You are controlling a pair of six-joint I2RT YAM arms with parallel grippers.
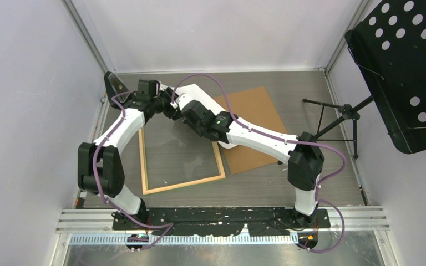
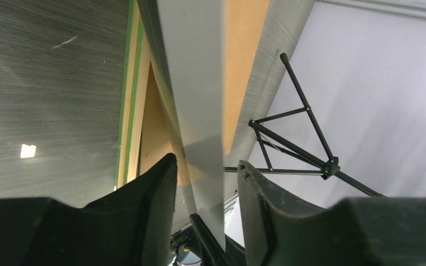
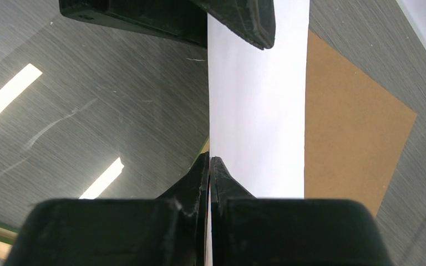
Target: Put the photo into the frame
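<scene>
While it had yet to be laid in, item one, the photo [image 3: 258, 111], hung in the air over the far side of the frame [image 1: 184, 182]. It was turned on edge, so only its plain white back showed and the picture side could not be seen.

Hold: the right fingers [image 3: 191, 183] were pressed together on one edge of the photo, pinching it, probably to keep the limp sheet from sagging. The left fingers [image 2: 155, 188] stood spread on either side of the same sheet, further along it. They were not visibly touching it, and seemed placed to take a second grip.

Item two, the frame, lay flat on the desk [image 1: 310, 188] with its wooden back up. A sliver of its green face showed at the rim in the left wrist view. That orientation suits loading from behind. A clear pane [image 1: 177, 155] lay inside the frame, catching the ceiling lights.

Item three, a brown backing board [image 1: 255, 111], lay flat just beside the frame on its right, partly under the right arm. It was likely set aside to leave the frame's opening free.

Item four, a black music stand [image 1: 405, 72], stood well to the right of the frame and was not in use.

Count:
- Photo: one
- Frame: one
- Pane: one
- Board: one
- Stand: one
- Arms: two
- Pairs of fingers: two
</scene>
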